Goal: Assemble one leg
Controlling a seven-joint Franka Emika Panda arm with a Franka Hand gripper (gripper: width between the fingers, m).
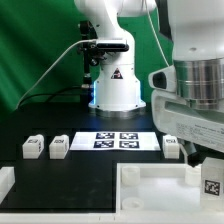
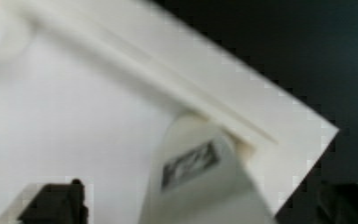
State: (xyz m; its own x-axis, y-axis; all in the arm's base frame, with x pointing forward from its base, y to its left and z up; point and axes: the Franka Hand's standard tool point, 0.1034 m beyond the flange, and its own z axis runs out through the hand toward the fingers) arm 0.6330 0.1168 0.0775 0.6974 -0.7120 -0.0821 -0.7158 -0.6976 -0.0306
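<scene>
My gripper (image 1: 205, 172) hangs low at the exterior view's right, over the near corner of the large white panel (image 1: 150, 190). One leg (image 1: 212, 183), a white block with a tag, stands between its fingers. In the blurred wrist view this leg (image 2: 202, 165) sits between the two dark fingertips (image 2: 51, 200), with a gap on each side, so the jaws look open around it. Three more legs lie on the black table: two on the exterior view's left (image 1: 33, 147) (image 1: 59, 146) and one near the gripper (image 1: 171, 147).
The marker board (image 1: 117, 140) lies on the table in front of the robot's white base (image 1: 116, 90). Another white part (image 1: 5, 182) lies at the front left edge. The panel's raised rim (image 2: 247, 110) runs close by the leg.
</scene>
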